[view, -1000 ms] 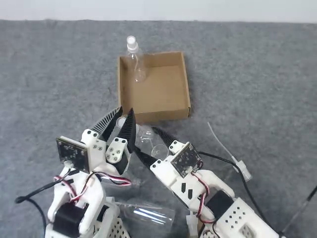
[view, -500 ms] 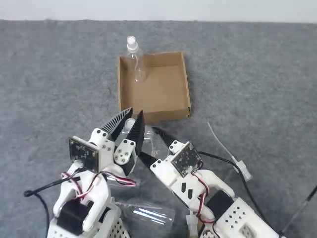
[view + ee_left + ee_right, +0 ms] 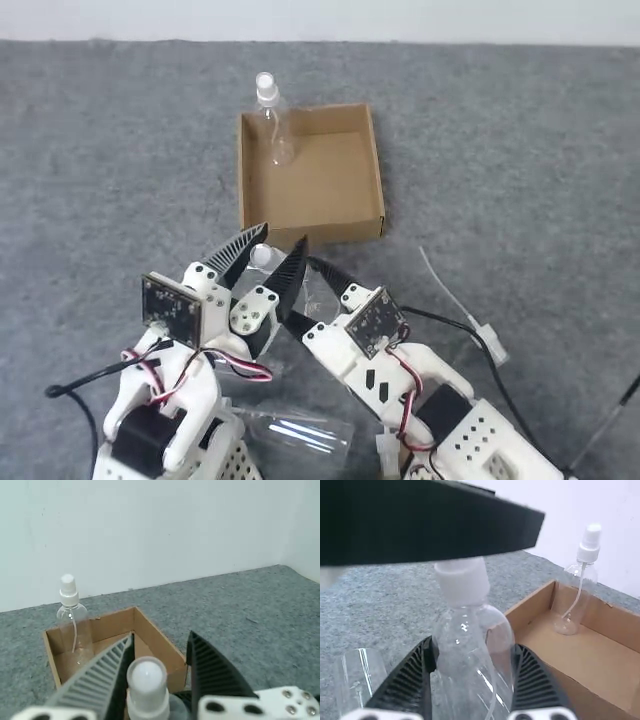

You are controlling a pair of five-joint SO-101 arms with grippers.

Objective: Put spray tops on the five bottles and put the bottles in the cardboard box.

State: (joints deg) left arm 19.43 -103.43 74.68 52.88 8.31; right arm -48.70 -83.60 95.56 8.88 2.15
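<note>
My right gripper [image 3: 298,290] is shut on a clear bottle [image 3: 312,288] held upright just in front of the cardboard box [image 3: 375,170]. A white spray top [image 3: 262,254] sits on the bottle's neck. My left gripper [image 3: 265,255] stands open with one finger on each side of that spray top [image 3: 146,677], the right-hand finger [image 3: 215,675] clearly apart from it. In the right wrist view the bottle [image 3: 470,650] fills the gap of the right gripper [image 3: 472,647]. A capped bottle [image 3: 272,120] stands in the box's far left corner.
A clear bottle without a top [image 3: 300,430] lies between the two arm bases. A loose spray top with its long tube [image 3: 485,335] lies on the grey carpet to the right. A black cable [image 3: 70,385] runs at the lower left.
The left gripper has shifted right toward the held bottle and its fingers have spread wider around the spray top. The right arm has stayed put, but the top of its bottle has shifted a little to the right.
</note>
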